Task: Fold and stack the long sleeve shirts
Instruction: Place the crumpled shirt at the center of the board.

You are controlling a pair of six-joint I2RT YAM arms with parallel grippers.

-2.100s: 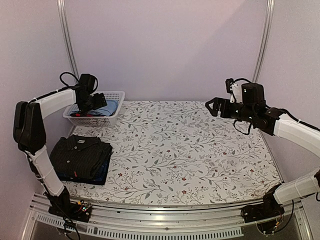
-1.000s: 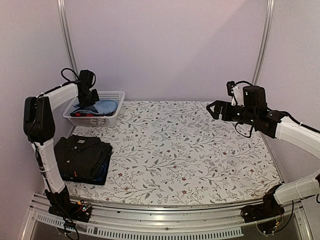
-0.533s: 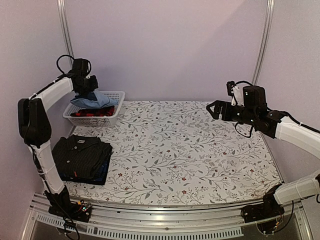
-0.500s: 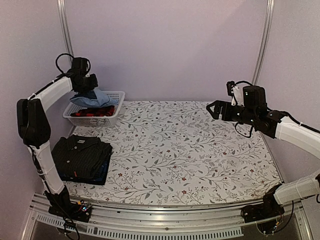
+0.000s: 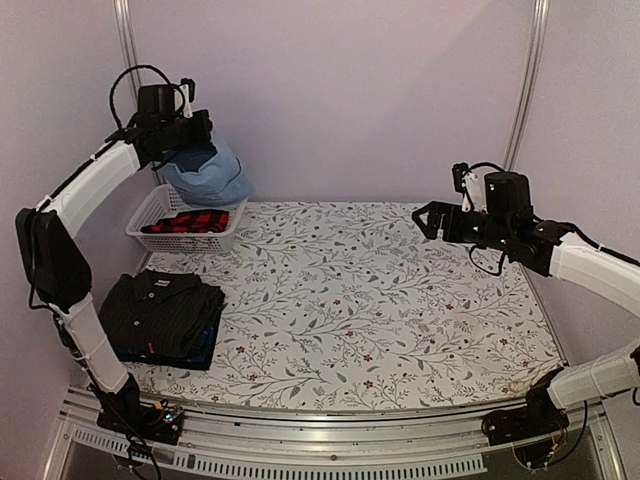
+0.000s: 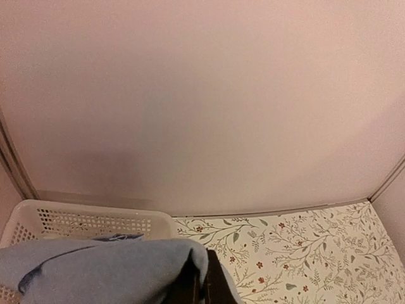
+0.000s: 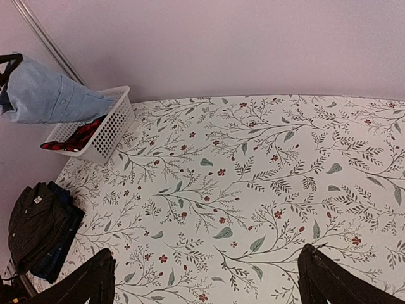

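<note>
— What differs from half a second ago?

— The left arm (image 5: 90, 190) is raised higher, and the left gripper (image 5: 198, 128) now sits in the upper left of the top view, against the wall. The light blue shirt (image 5: 208, 175) it carries was bunched just over the white basket (image 5: 160, 208). It now hangs clear above the rim, crumpled and unfolded.

— And the grip?

— The left fingers pinch a fold of that shirt; in the left wrist view the cloth drapes over a dark finger (image 6: 213, 285) at the bottom edge.

— What has stayed put?

— The floral tablecloth (image 5: 380, 300) is as it was. The folded stack at lower left is too: the black pinstriped shirt (image 5: 160, 310) lies on top of the dark navy shirt (image 5: 205, 345), whose edge peeks out beneath. A red plaid cloth (image 5: 195, 220) remains in the basket. The right gripper (image 5: 420, 218) has not moved from the right side, above the table, its fingers spread wide and nothing between them.

— Any writing?

— A small pale tag (image 5: 161, 283) shows at the black shirt's collar and an orange one (image 5: 150, 349) near its front edge. Both are too small to read.
</note>
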